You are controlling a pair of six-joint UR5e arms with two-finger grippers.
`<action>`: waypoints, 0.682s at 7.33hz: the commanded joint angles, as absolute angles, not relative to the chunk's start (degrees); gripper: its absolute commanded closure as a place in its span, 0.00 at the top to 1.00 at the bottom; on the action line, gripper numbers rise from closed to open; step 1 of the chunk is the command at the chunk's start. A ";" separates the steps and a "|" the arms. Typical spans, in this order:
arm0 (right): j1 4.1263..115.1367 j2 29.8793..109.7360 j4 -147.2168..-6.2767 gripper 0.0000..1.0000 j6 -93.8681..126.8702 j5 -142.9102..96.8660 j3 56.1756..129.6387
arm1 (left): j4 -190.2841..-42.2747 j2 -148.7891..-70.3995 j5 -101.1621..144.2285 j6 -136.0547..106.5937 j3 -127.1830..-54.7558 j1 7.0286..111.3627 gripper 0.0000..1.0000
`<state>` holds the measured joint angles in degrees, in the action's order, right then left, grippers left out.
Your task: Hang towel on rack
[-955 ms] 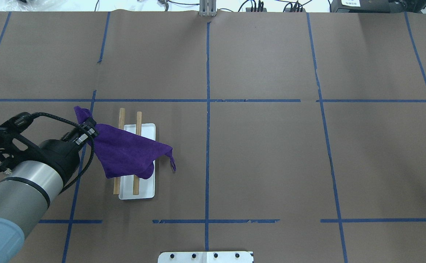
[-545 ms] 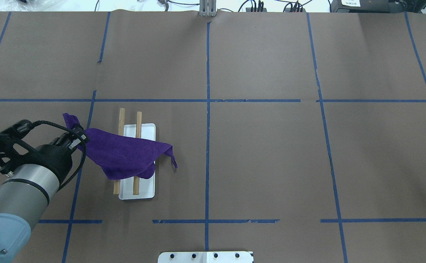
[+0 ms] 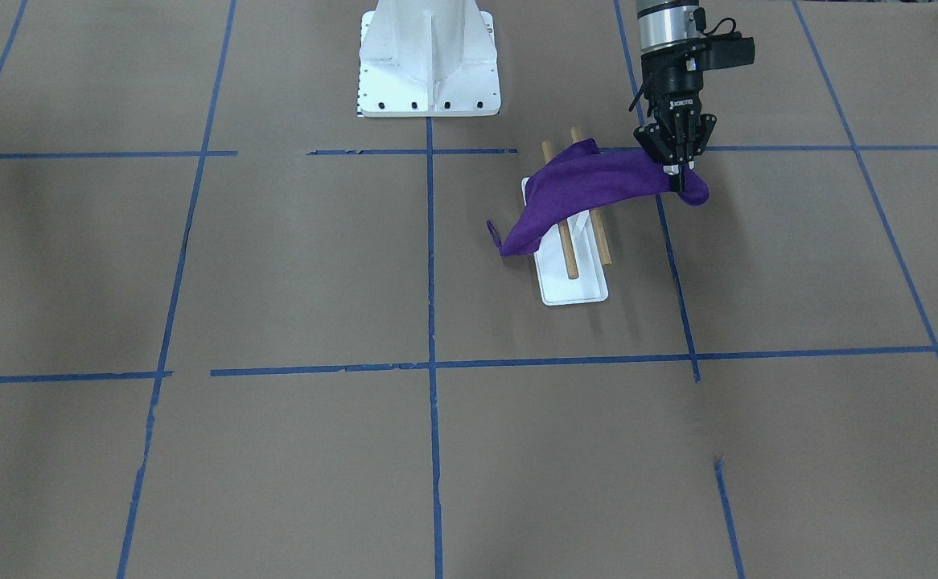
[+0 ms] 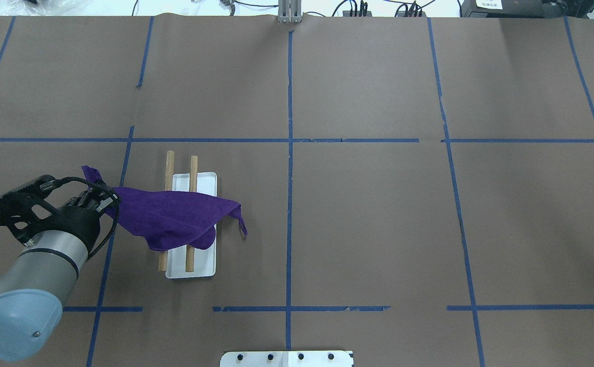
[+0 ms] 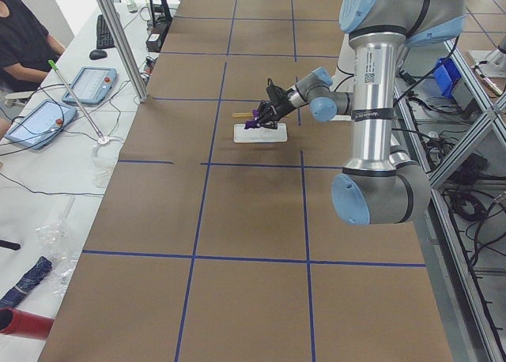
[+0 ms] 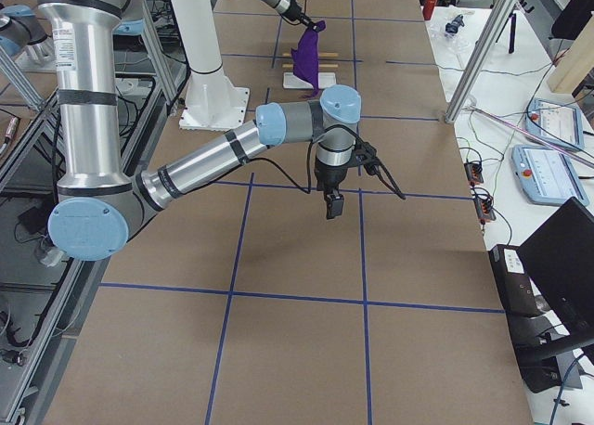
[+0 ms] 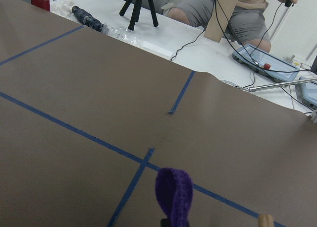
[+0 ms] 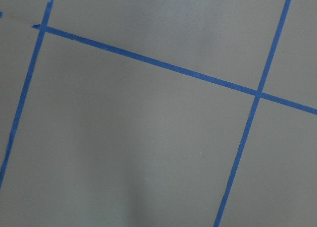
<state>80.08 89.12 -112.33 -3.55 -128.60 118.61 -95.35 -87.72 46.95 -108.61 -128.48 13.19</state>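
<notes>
Deep-purple towel (image 4: 174, 218) was draped slantwise across both wooden dowels of rack (image 4: 191, 269), far corner drooped past white base. Corner was pinched by left gripper (image 3: 676, 178) beside rack. Right gripper (image 6: 332, 205): empty; whether open or closed could not be told.

A brown table (image 4: 368, 224) gridded with blue tape (image 4: 290, 204) carried the rack (image 4: 191, 267) just left of its centre line.

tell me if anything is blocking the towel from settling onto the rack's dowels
Nothing visible does. The towel already lies across both dowels of the rack, with one corner pinched in the left gripper off to the rack's side.
</notes>
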 commanded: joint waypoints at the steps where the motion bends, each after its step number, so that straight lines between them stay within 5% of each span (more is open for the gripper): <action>1: 80.42 89.38 -112.06 1.00 -3.69 -123.94 118.48 | -95.62 -84.65 47.02 -108.20 -127.53 13.53 0.32; 2: 80.94 89.65 -112.06 1.00 -4.21 -124.71 118.39 | -95.62 -85.16 47.02 -107.32 -125.70 13.54 0.99; 5: 82.61 92.44 -111.71 1.00 -3.43 -128.03 117.78 | -96.15 -87.53 54.20 -99.80 -126.65 15.45 1.00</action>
<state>81.78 90.84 -111.83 -3.79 -125.95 118.06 -95.79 -86.32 50.66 -103.58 -126.22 14.13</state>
